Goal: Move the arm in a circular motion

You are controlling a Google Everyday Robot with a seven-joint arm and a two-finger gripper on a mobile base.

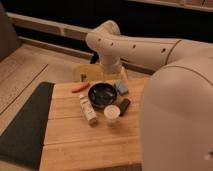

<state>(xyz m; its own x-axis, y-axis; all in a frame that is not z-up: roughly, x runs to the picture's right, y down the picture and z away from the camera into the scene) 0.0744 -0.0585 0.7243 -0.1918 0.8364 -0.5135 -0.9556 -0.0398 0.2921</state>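
Camera view | arm [150, 50] long axis runs leftward | gripper [111, 75] probably behind bowl [102, 94], state unclear

The arm [150, 55] ran off the right and bottom edges, its bulk covering the wooden table's [75, 140] right side. The gripper [111, 70] hung beyond the dark bowl [102, 94], too blurred to read. A small blue-grey object [121, 87] stayed unidentifiable.
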